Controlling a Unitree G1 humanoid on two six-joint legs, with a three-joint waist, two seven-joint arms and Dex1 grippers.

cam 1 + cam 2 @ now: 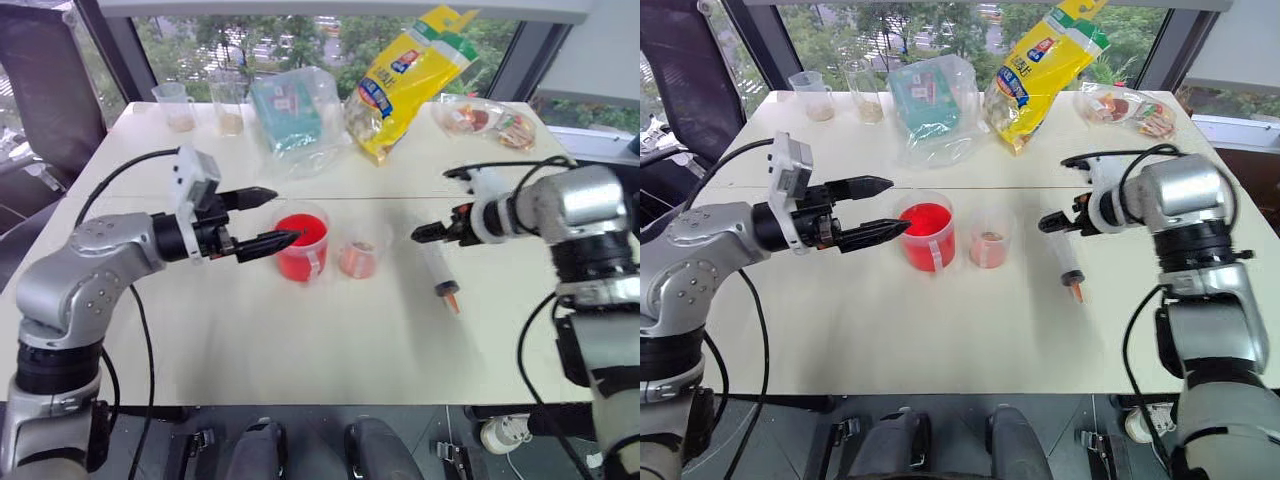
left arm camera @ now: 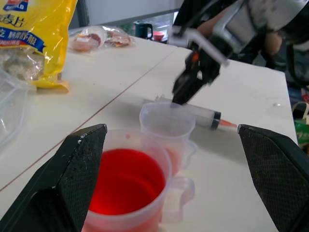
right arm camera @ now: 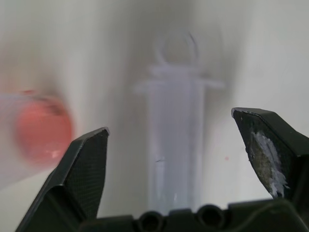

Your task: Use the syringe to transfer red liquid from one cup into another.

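White table [image 1: 300,330] by windows; syringe [image 1: 441,272] flat under released right gripper [image 1: 432,230]; left gripper [image 1: 272,215] spread, empty.

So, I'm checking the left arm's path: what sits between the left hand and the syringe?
Two cups: the handled cup of red liquid by the left hand, then the smaller cup, then bare table to the syringe, in both eye views.

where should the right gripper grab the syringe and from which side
Probably mid-barrel, from above. The syringe lies flat on the table, apart from the small cup, orange tip toward the robot. The thick round barrel gives the best hold. The right gripper, open over its plunger end, should straddle the barrel crosswise.
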